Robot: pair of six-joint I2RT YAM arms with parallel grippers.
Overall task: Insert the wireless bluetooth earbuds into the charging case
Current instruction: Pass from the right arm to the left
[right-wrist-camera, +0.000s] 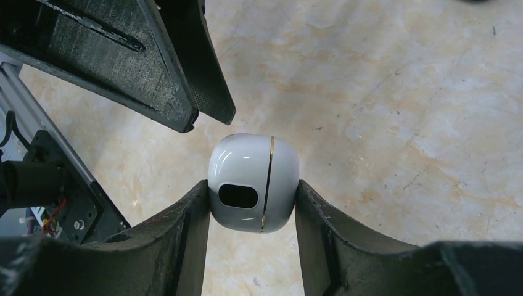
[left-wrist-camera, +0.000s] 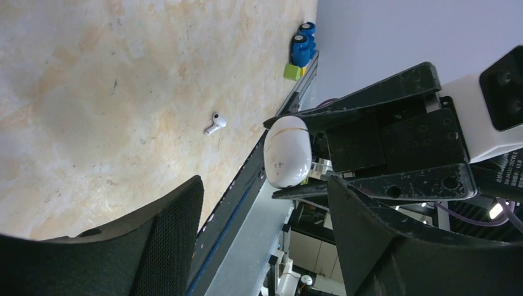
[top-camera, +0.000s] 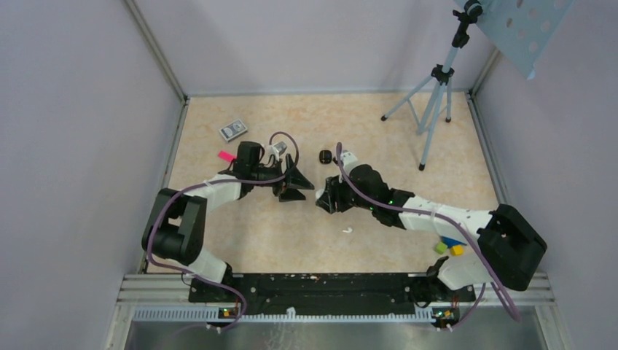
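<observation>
Right wrist: right gripper (right-wrist-camera: 252, 198) pinched white case (right-wrist-camera: 253, 179), lid shut; left gripper (top-camera: 295, 186) stood wide, empty, just beside. White earbud (left-wrist-camera: 214, 124) lay on table (left-wrist-camera: 92, 92) near front rail (top-camera: 350, 288), apart from both.

There's the charging case (right-wrist-camera: 253, 183), glossy white with a thin gold seam; white earbud (left-wrist-camera: 214, 124) too, worktop (left-wrist-camera: 92, 92) mottled beige and cream.

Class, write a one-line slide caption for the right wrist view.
Right gripper holds the white charging case between its jaws, above the table.
</observation>
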